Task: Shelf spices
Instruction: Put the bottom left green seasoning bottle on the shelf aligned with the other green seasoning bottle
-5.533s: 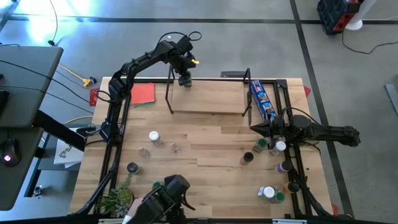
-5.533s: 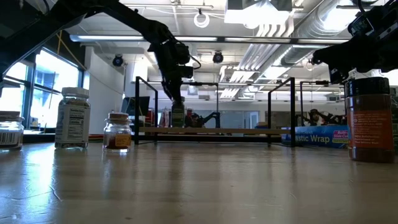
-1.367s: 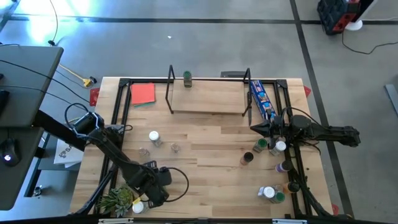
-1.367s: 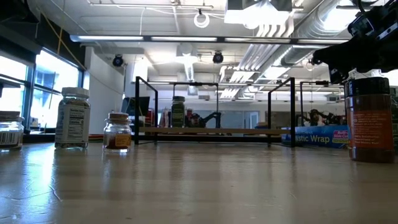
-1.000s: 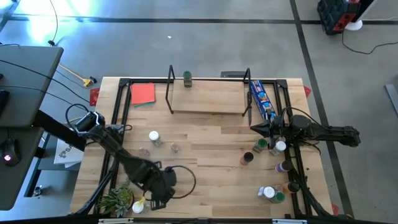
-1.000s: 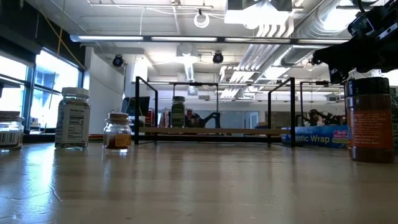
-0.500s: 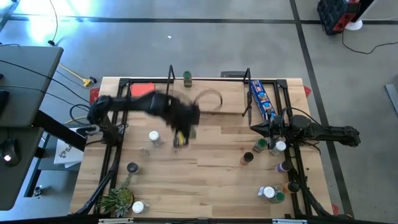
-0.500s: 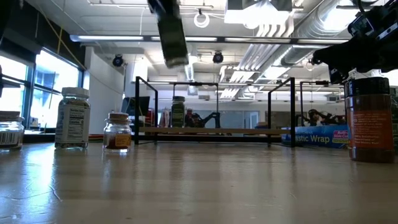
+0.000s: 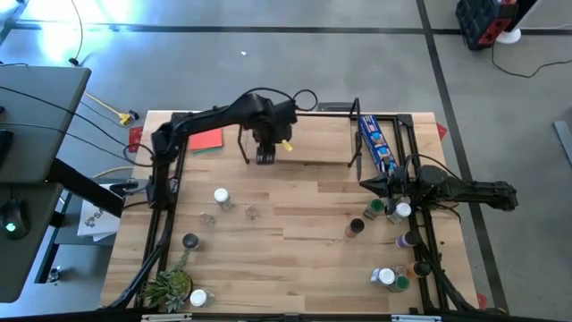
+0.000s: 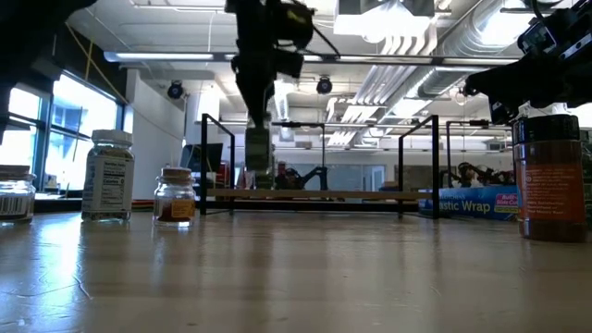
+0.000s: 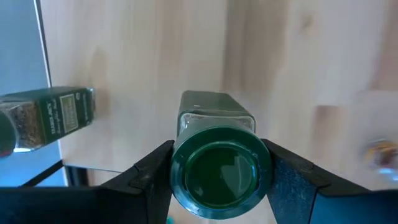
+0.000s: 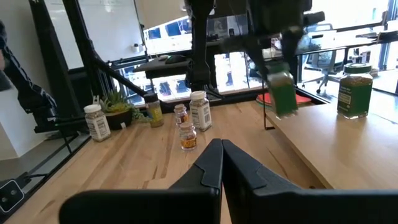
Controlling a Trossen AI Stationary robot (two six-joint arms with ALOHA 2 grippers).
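Observation:
My left gripper (image 9: 265, 154) is over the left part of the shelf (image 9: 313, 148), a light-wood board between black end frames (image 10: 324, 194), and is shut on a green-lidded spice jar (image 11: 219, 168). The jar (image 10: 258, 148) hangs above the board. A second green-lidded jar (image 11: 50, 118) stands upright on the shelf close by (image 12: 356, 90). My right gripper (image 12: 222, 155) is shut and waits at the table's right side (image 9: 371, 184), next to a cluster of jars (image 9: 395, 211). My left gripper pinches the jar at its green lid (image 11: 219, 171), one finger (image 11: 152, 180) on each side. The fingers come from above, pointing down. The jar hangs upright below them (image 12: 283, 92), lifted clear of the shelf board.
Several jars stand on the table's left half (image 9: 221, 197) (image 9: 189, 241) and one beside a small plant (image 9: 167, 288). More jars are at the right edge (image 9: 389, 277) (image 9: 356, 226). A blue packet (image 9: 375, 143) lies right of the shelf, a red square (image 9: 206, 134) left of it.
My left arm has swung from the table's near-left corner by the plant, up and across toward the far edge, carrying the green-lidded jar. Half a second ago the jar was above the table in front of the shelf; now it has come up a little and over the shelf.

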